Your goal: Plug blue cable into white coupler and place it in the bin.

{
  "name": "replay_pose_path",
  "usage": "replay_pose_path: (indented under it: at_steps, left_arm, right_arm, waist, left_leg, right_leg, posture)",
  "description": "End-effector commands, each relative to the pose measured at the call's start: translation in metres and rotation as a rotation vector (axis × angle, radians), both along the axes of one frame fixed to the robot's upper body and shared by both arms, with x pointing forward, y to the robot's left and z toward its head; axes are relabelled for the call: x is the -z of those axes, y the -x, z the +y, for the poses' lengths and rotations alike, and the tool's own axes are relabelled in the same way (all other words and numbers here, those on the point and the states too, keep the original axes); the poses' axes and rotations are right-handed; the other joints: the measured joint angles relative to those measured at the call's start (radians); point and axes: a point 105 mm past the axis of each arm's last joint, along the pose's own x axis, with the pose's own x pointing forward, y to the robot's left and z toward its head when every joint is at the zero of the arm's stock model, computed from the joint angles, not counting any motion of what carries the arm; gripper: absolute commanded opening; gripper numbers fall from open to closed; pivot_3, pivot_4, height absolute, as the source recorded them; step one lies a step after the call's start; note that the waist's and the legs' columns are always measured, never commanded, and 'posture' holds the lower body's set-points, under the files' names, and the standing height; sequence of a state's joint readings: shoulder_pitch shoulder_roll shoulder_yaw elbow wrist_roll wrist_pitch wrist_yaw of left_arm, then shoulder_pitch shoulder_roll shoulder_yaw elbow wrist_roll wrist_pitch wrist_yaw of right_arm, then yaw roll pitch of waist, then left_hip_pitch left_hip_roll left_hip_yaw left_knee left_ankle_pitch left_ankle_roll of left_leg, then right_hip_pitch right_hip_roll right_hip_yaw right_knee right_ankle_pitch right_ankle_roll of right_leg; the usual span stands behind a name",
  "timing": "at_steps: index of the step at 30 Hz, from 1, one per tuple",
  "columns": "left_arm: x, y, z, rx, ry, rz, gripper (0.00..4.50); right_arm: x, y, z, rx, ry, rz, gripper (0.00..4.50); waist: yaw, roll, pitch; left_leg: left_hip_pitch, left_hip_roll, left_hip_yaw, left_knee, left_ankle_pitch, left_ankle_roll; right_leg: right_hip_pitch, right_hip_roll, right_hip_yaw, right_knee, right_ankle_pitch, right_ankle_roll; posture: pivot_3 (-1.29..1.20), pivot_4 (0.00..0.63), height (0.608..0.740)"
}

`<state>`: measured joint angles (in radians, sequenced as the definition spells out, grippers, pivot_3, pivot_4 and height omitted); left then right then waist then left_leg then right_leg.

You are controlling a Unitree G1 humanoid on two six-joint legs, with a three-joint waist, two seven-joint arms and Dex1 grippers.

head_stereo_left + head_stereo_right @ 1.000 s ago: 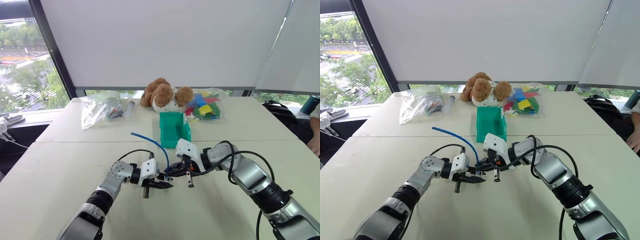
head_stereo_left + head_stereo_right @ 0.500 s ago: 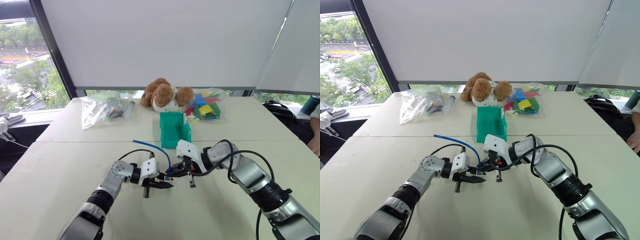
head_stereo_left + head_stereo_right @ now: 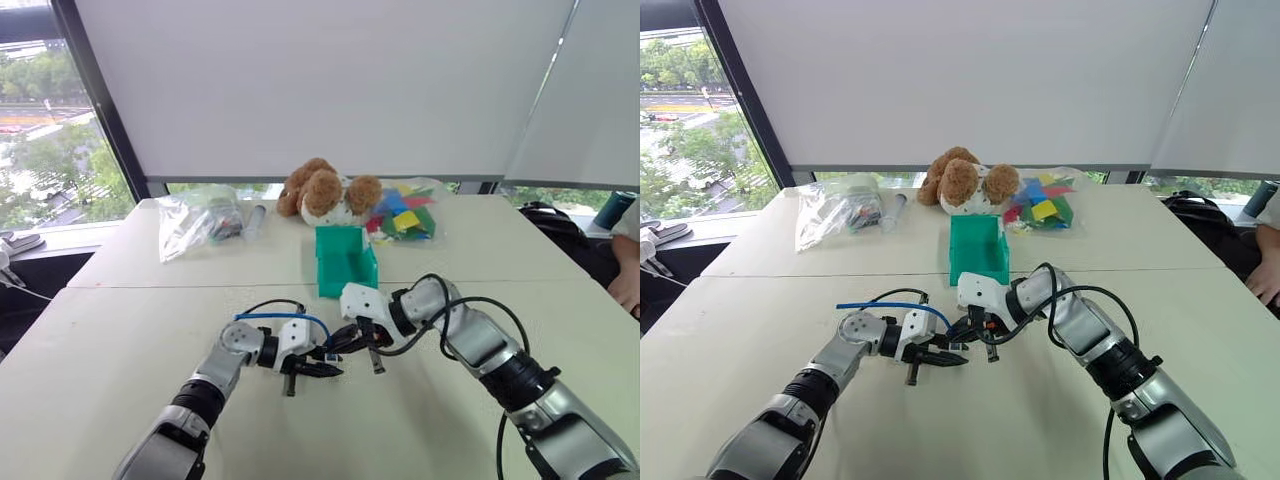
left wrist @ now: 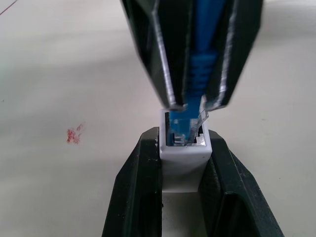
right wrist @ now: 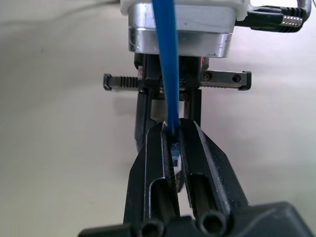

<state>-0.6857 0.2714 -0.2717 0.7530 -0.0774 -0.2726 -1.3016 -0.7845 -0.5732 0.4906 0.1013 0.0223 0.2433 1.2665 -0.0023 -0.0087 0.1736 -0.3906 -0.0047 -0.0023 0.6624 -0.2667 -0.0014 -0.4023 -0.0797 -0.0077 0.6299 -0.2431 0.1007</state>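
Tabletop (image 3: 120, 330) stretched pale under blinds and windows, bin (image 3: 345, 262) mid-table. Left gripper (image 4: 183, 163) clamped the white coupler (image 4: 184, 160); right gripper (image 4: 196, 101) pinched the blue cable (image 3: 885, 305), its plug tip half hidden inside.

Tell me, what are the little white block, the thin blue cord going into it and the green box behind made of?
The small white block coupler looks like matte moulded plastic: flat faces, crisp edges. The thin blue cable seems rubbery plastic sheathing, smooth and bending in an arc; its plug tip looks clear plastic. The teal-green bin appears rigid, slightly glossy plastic.
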Motion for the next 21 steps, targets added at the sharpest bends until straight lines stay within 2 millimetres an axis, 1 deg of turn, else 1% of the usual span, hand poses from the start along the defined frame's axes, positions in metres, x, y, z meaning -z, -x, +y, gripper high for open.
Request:
replay_pose_path:
  at_steps: [1,9,15,17,19,21]
  left_arm:
    - [0.001,0.003,-0.001,0.009,-0.004,0.006,0.40]
    - [-0.001,0.002,0.002,-0.014,0.010,0.014,0.40]
    - [-0.003,0.002,0.001,-0.026,0.022,0.017,0.40]
    - [-0.003,0.002,0.002,-0.027,0.021,0.016,0.40]
    - [-0.003,0.003,0.004,-0.030,0.016,0.014,0.40]
    - [-0.002,0.002,0.006,-0.042,0.009,0.010,0.40]
  right_arm:
    - [0.054,0.004,-0.014,0.025,0.164,0.117,0.00]
    - [0.081,0.016,-0.016,0.012,0.216,0.223,0.00]
    - [0.103,0.034,-0.018,-0.002,0.256,0.332,0.00]
    - [0.104,0.036,-0.017,-0.001,0.246,0.344,0.00]
    - [0.100,0.034,-0.014,0.018,0.213,0.344,0.00]
    - [0.088,0.030,-0.011,0.030,0.165,0.343,0.00]
  waist:
    - [-0.009,-0.001,-0.004]
    - [-0.011,-0.001,-0.020]
    - [-0.012,-0.001,-0.031]
    - [-0.012,-0.001,-0.037]
    - [-0.013,-0.002,-0.040]
    - [-0.013,-0.002,-0.040]
  left_leg:
    - [0.001,0.001,0.000,0.000,0.000,0.000]
    - [0.001,0.002,-0.001,-0.001,0.000,0.000]
    - [0.002,0.002,-0.001,-0.002,-0.001,0.002]
    - [0.002,0.002,-0.001,-0.002,-0.002,0.003]
    - [0.003,0.002,-0.001,-0.002,-0.002,0.004]
    - [0.006,0.002,-0.001,-0.005,-0.003,0.004]
  right_leg:
    - [0.000,0.000,0.000,0.000,0.000,0.000]
    - [0.000,0.000,0.000,0.000,0.000,0.000]
    - [0.000,0.000,0.000,0.000,-0.002,-0.003]
    - [0.000,0.000,0.000,0.000,-0.003,-0.005]
    - [0.001,-0.001,0.000,0.000,-0.004,-0.006]
    - [0.003,-0.001,0.000,0.000,-0.004,-0.007]
  posture:
    - [0.00,0.150,0.740]
    - [0.00,0.150,0.740]
    - [0.00,0.150,0.740]
    - [0.00,0.150,0.740]
    - [0.00,0.150,0.740]
    - [0.00,0.150,0.740]
